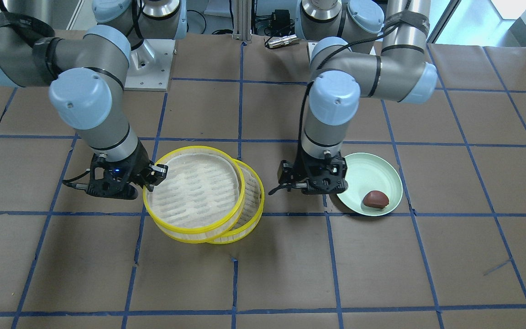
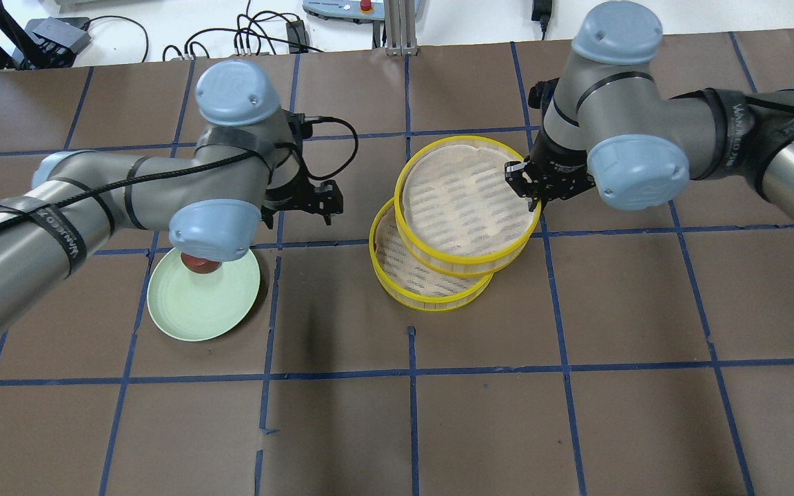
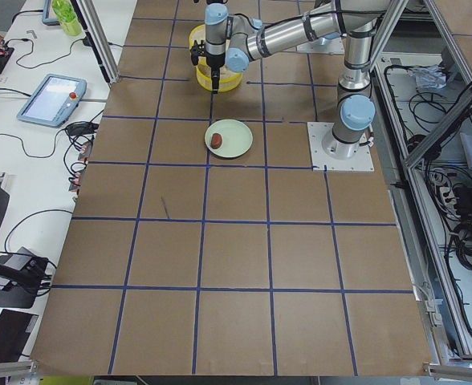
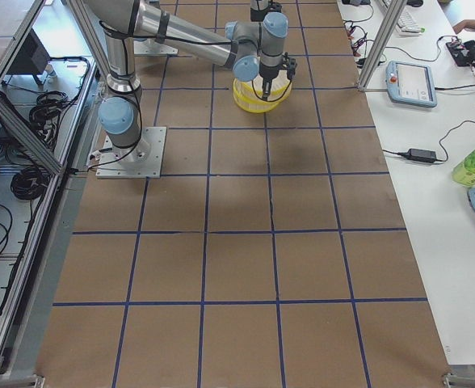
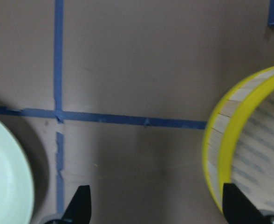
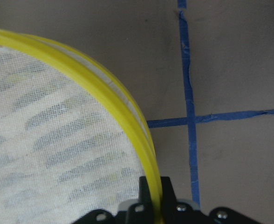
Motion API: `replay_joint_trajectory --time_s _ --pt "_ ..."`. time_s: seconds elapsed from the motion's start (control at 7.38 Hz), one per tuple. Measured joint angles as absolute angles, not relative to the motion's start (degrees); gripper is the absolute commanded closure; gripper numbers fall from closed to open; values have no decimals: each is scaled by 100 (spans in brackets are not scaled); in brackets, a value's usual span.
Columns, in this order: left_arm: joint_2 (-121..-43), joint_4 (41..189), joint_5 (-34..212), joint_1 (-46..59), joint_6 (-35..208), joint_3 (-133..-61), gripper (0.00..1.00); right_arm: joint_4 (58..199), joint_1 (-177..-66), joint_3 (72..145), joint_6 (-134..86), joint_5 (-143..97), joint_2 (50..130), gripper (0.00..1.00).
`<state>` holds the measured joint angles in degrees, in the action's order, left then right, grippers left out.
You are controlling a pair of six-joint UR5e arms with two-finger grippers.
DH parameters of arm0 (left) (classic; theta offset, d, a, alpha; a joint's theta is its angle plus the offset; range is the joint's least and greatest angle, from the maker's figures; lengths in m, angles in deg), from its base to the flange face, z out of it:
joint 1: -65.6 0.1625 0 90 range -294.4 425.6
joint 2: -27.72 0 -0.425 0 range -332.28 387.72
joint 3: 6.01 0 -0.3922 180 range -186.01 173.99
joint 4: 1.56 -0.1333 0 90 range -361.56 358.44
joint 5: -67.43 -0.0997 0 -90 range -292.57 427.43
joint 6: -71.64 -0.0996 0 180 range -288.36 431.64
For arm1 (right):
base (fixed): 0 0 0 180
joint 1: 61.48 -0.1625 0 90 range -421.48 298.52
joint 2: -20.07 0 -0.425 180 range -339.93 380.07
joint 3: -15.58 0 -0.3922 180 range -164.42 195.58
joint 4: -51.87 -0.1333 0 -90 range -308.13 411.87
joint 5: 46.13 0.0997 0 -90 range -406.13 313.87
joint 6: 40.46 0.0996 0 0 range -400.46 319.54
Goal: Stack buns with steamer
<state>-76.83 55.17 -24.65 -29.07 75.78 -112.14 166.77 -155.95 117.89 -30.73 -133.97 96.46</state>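
Right claw (image 1: 155,176) is clenched on the rim of the upper yellow-rimmed slatted steamer tray (image 1: 194,189), which lies offset over the matching lower tray (image 1: 251,208). Left claw (image 5: 158,207) is released above the brown worktop (image 1: 290,274). The reddish-brown oval bun (image 1: 376,199) lies on the pale green plate (image 1: 384,171); the whitish bun is not visible. Recommendation: align the rims squarely before letting go.

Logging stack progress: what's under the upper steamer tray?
Under the upper steamer tray sits a second steamer tray, offset. Only a crescent of its floor shows, and that part is bare. The rest is covered, so whether anything lies there cannot be told.
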Motion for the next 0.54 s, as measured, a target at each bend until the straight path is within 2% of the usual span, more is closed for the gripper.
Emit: replay_joint_trajectory --time_s 0.54 --pt "-7824 5480 -2442 -1643 5897 -11491 2 16810 -15975 11819 -2735 -13476 9440 93"
